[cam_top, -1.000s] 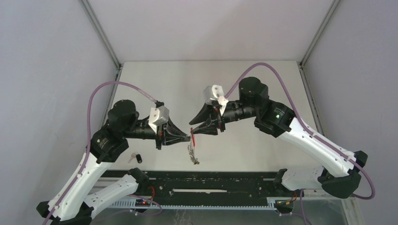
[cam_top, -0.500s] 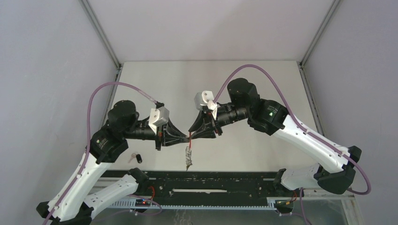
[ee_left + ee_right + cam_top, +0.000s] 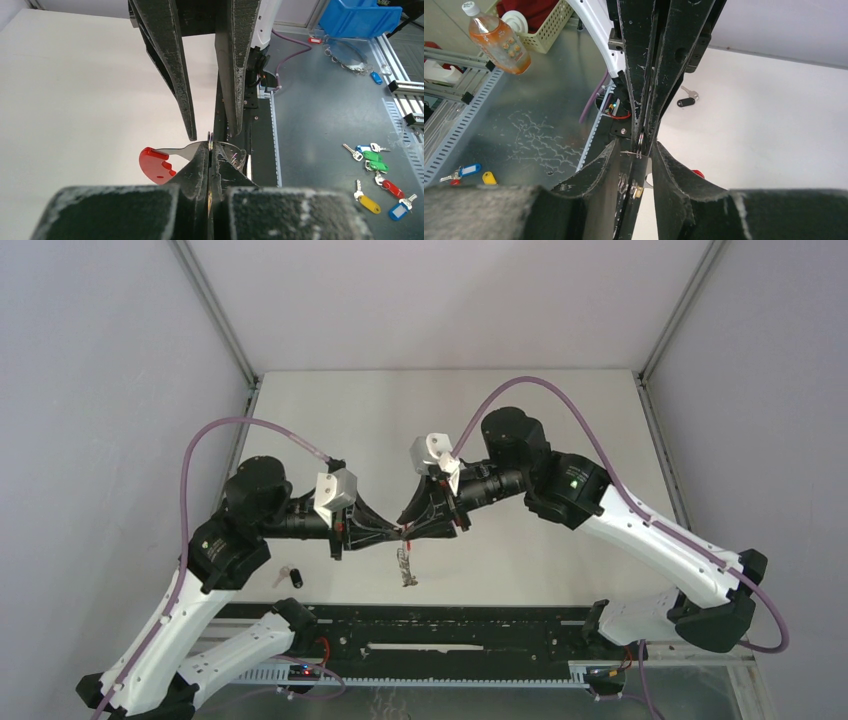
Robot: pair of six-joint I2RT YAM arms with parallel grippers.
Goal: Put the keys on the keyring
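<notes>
My left gripper (image 3: 209,147) is shut on a silver wire ring (image 3: 210,139) of the keyring, held above the table. The keyring's red band (image 3: 155,164) sticks out to the left of the fingers, and its bunch of small rings (image 3: 406,568) hangs below. My right gripper (image 3: 636,145) meets it tip to tip. Its jaws stand apart on either side of the ring (image 3: 640,144) and of the left fingertips, gripping nothing that I can see. A key with a black tag (image 3: 292,575) lies on the table by the left arm, also in the right wrist view (image 3: 686,101).
A black rail (image 3: 430,625) runs along the table's near edge. Beyond the table lie several spare tagged keys (image 3: 380,165), a blue bin (image 3: 357,17), a bottle (image 3: 499,37) and a basket (image 3: 544,30). Grey walls close in the table on three sides.
My right gripper has shifted only slightly at the left gripper's tip, and its jaws now straddle the held ring. The hanging rings have swung a little. The left arm has hardly moved.
</notes>
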